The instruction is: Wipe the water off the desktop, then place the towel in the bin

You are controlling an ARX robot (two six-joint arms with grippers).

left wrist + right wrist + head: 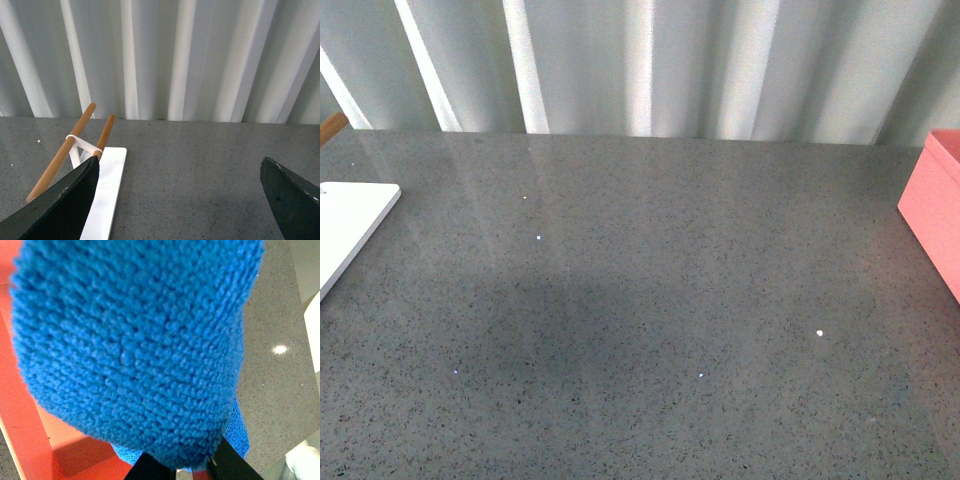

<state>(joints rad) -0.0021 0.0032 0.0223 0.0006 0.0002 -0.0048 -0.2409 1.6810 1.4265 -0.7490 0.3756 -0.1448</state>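
Note:
The blue towel (135, 345) fills most of the right wrist view, bunched and hanging from my right gripper (185, 469), whose jaws are shut on it. The towel hangs over the salmon-pink bin (25, 425), whose rim and inner floor show beside and beneath the cloth. The bin also shows at the right edge of the front view (935, 205). The dark grey speckled desktop (640, 300) spans the front view, with neither arm in it. My left gripper (177, 200) is open and empty above the desktop (190, 170), its dark fingers (65, 205) wide apart.
A flat white board (350, 230) lies at the desktop's left edge; in the left wrist view (107, 190) it carries a small rack with two wooden rods (62, 152). Pale pleated curtains (640, 60) hang behind the desk. Small bright specks (820, 332) dot the surface.

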